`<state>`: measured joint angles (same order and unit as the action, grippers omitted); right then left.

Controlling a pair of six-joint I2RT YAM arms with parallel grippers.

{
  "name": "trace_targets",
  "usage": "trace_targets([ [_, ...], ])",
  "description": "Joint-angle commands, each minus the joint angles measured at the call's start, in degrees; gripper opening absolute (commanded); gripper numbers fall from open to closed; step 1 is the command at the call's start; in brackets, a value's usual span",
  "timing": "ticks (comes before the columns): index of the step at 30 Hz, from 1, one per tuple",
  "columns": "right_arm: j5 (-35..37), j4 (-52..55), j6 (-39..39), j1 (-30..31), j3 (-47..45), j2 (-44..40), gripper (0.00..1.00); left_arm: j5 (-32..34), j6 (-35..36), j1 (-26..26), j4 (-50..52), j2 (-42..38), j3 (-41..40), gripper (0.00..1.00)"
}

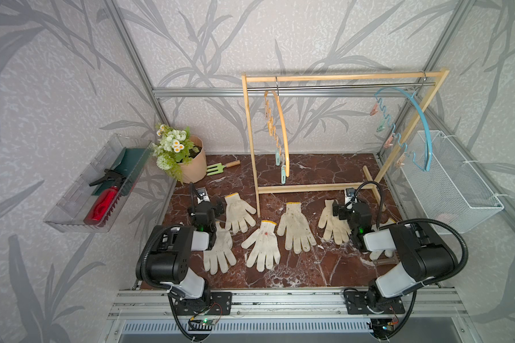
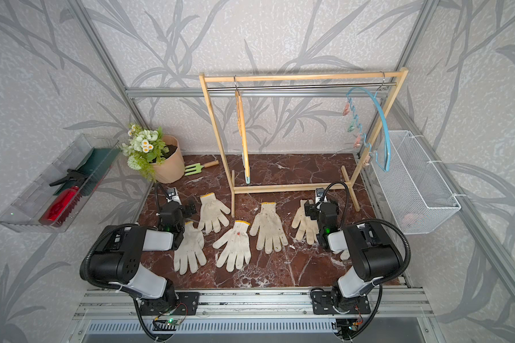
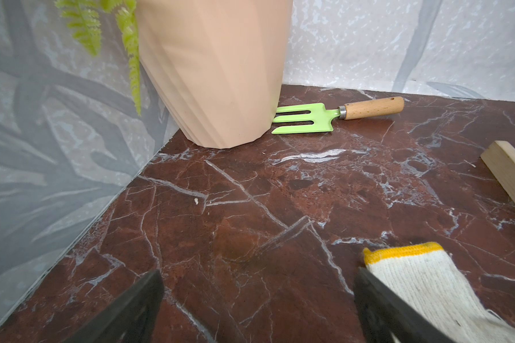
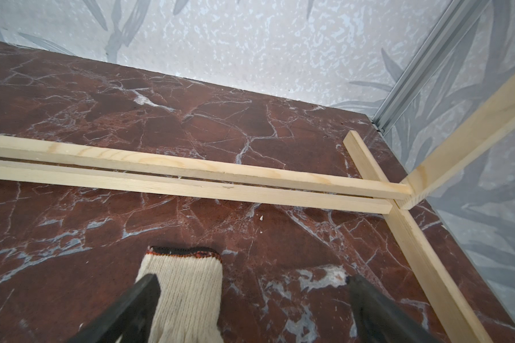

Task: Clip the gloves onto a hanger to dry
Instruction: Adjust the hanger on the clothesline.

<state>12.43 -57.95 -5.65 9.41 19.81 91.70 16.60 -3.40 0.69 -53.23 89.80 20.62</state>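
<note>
Several off-white gloves lie flat on the red marble table [image 1: 309, 267], among them one at the middle [image 1: 263, 245] and one beside the rack foot [image 1: 238, 212]. An orange hanger [image 1: 281, 127] and a blue hanger [image 1: 419, 118], both with clips, hang on the wooden rack's rail. My left gripper [image 3: 257, 276] stands open over bare marble, a yellow-trimmed glove cuff [image 3: 399, 252] just beside one finger. My right gripper [image 4: 252, 280] is open and empty too, one finger over a glove's cuff [image 4: 185, 285]. In both top views the arms cover parts of the outer gloves.
A peach flower pot [image 1: 192, 161] and a green hand fork [image 1: 219, 167] sit at the back left. The rack's base bar [image 1: 309, 187] crosses the table behind the gloves. A clear tray with a red spray bottle [image 1: 101, 205] hangs on the left wall, a wire basket [image 1: 449, 184] on the right.
</note>
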Motion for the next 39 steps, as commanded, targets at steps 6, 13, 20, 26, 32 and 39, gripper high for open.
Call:
trace_targets([
  [6,0.3,-1.4,0.6,-0.2,0.4,-0.3,0.99,-0.2,0.8,0.1,-2.2,-0.2,0.4,0.99],
  [13,3.7,-10.3,0.2,0.9,-5.5,-3.4,0.99,4.6,-3.4,0.5,23.9,-13.0,7.6,0.99],
  [20,9.2,1.8,-2.5,4.3,-3.3,-14.6,0.99,2.7,-19.5,0.2,60.3,-20.9,24.1,0.99],
  [26,12.3,33.3,14.9,4.0,7.7,-28.2,0.99,-7.3,-23.1,-0.4,68.0,-26.1,28.6,0.99],
  [32,-1.8,46.5,21.4,3.9,15.4,-33.3,0.99,-13.5,-25.6,-0.4,74.1,-28.1,32.3,0.98],
  [39,-13.2,60.8,24.7,4.9,24.9,-31.4,0.99,-24.7,-27.6,0.0,73.9,-29.7,29.3,0.95],
])
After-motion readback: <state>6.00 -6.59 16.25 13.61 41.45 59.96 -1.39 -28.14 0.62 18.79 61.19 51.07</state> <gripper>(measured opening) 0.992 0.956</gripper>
